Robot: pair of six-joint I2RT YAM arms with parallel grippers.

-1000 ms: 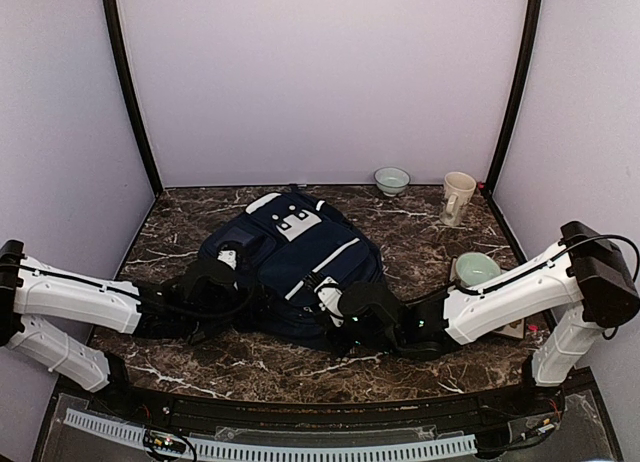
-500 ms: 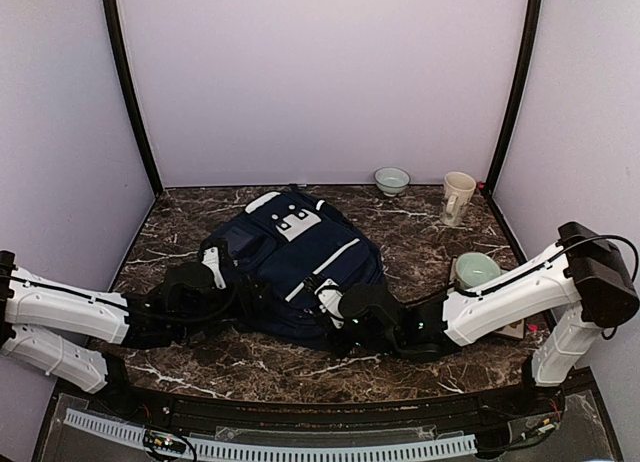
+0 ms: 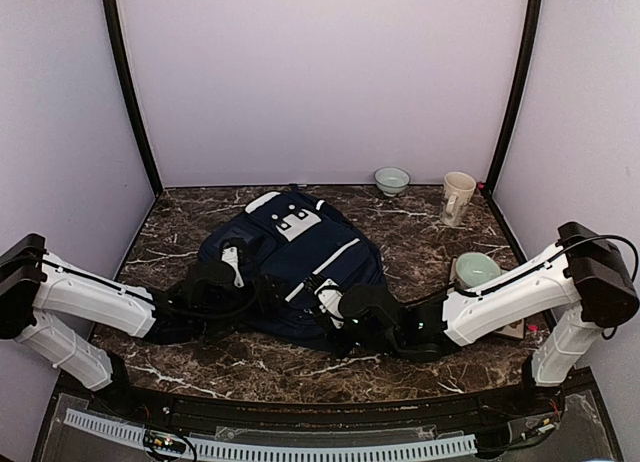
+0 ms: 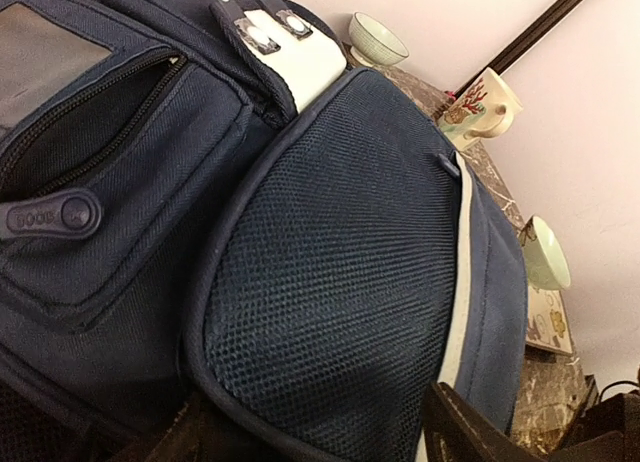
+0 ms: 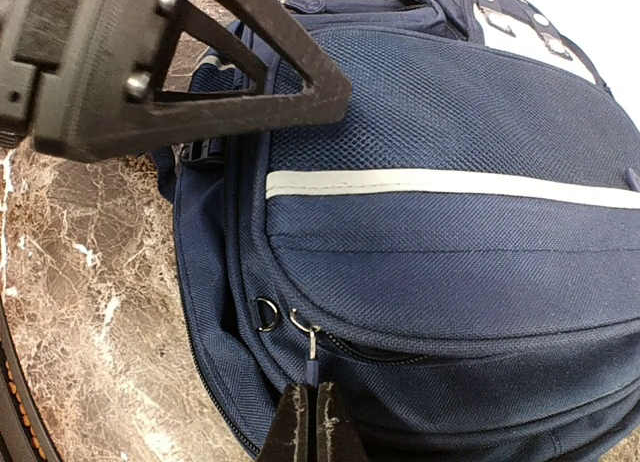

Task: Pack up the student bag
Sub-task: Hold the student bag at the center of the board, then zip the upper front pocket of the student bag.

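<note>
So, the backpack point(image 3: 300, 257) is lying flat on the marble table point(image 3: 200, 207), a bit left of the middle and front side up, with the grey-white patch point(image 3: 296, 223) at the far end. The left gripper point(image 3: 228, 266) is down at the bag's left side. In its wrist view the two dark fingers point(image 4: 470, 434) are spread wide, one on each side of the bulging mesh pocket point(image 4: 350, 282), and I can't tell if they actually touch the fabric. A white stripe point(image 5: 440, 182) runs along the edge of that mesh panel. The right gripper point(image 5: 308, 427) is at the near edge of the bag, jaws pressed together and pinching the little zipper pull point(image 5: 311, 360) that hangs from the zipper just below the stripe, with a small metal ring right beside it. Over on the right side of the table, well apart from the bag, there's a cream mug point(image 3: 457, 197) standing upright near the back corner, a pale bowl point(image 3: 391, 180) by the back wall just left of it, and a green bowl point(image 3: 477, 270) closer in — it sits just beyond the right arm
</note>
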